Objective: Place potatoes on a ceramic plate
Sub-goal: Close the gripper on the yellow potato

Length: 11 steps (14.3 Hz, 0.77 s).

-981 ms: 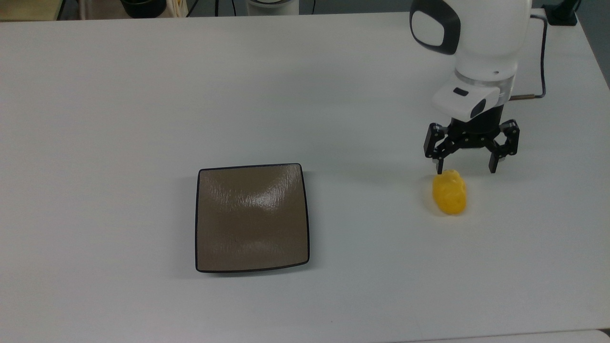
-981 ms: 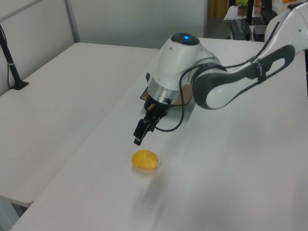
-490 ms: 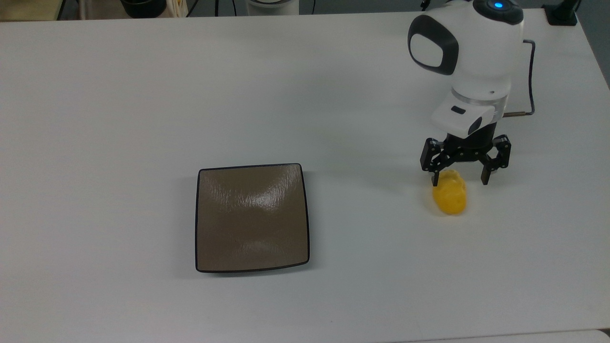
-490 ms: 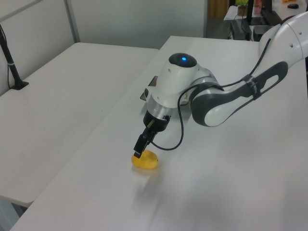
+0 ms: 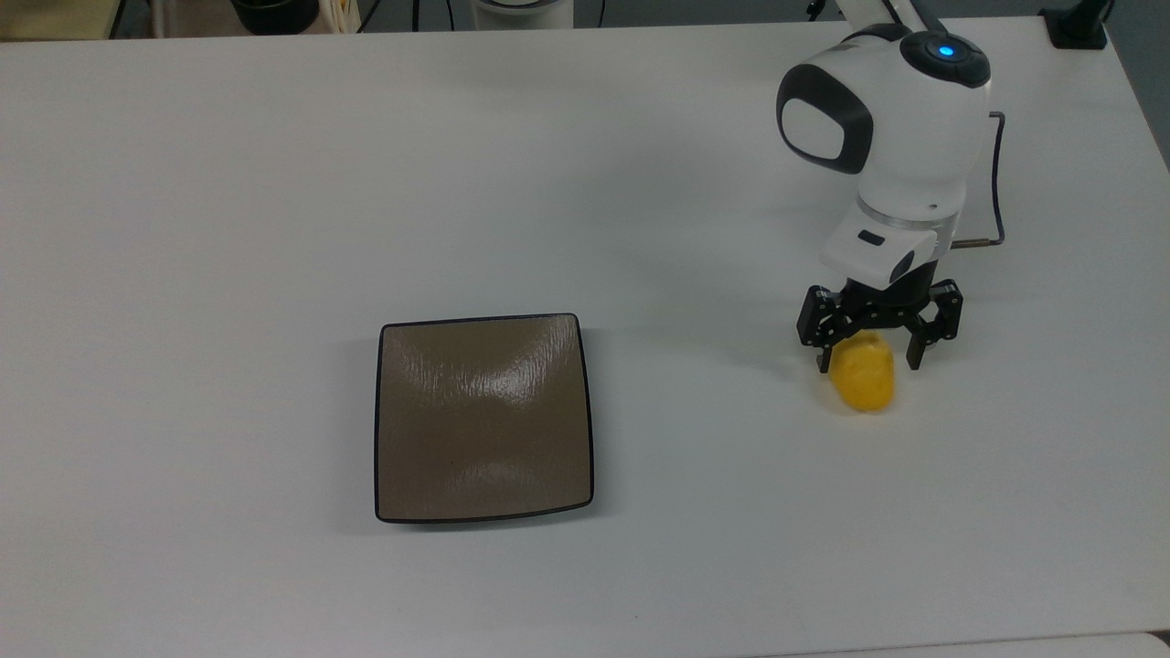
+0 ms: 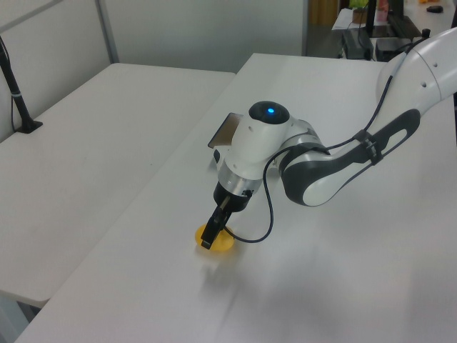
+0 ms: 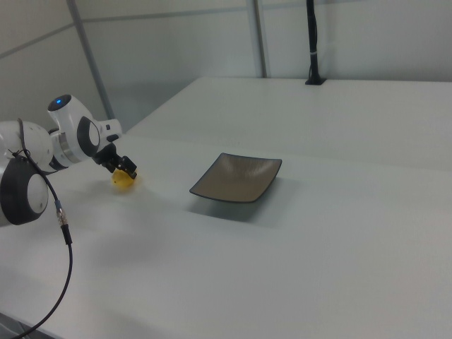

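Observation:
A small yellow potato point(image 5: 864, 379) point(image 6: 223, 244) point(image 7: 123, 181) lies on the white table at the top view's right. My gripper point(image 5: 868, 366) point(image 6: 208, 241) point(image 7: 124, 168) is open and lowered over it, one black finger on each side of its far end. The square taupe-brown ceramic plate point(image 5: 483, 419) point(image 7: 236, 177) with a thin black rim sits empty toward the top view's left of the potato, well apart from it. In the left view the plate point(image 6: 226, 130) peeks out behind my arm.
The white table point(image 5: 274, 183) stretches wide around both things. A black cable point(image 5: 996, 183) loops beside my wrist. A black post point(image 7: 311, 42) stands at the table's far edge in the right view, and another post point(image 6: 18, 100) on the neighbouring table in the left view.
My gripper has come down from above the table to straddle the potato's far end, staying open. The potato and the plate have not moved.

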Each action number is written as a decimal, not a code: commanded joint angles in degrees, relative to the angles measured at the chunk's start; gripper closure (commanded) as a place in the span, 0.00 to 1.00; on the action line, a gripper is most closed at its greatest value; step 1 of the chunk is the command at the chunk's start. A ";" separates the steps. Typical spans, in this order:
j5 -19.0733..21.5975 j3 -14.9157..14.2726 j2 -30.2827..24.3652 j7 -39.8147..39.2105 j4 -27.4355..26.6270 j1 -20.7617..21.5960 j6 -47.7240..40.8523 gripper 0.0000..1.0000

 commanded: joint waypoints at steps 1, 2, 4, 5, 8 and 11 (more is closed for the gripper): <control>-1.47 -0.38 1.81 1.91 1.09 0.44 2.34 0.02; -1.47 -0.38 1.90 1.91 1.01 0.44 2.53 0.08; -1.38 -0.38 1.90 1.83 1.01 0.27 2.61 0.29; -1.38 -0.38 1.90 1.91 1.01 0.27 2.62 0.45; -0.95 -0.20 1.90 1.91 0.83 0.09 2.53 0.89; -0.68 -0.20 1.20 1.91 -0.22 0.27 1.04 0.96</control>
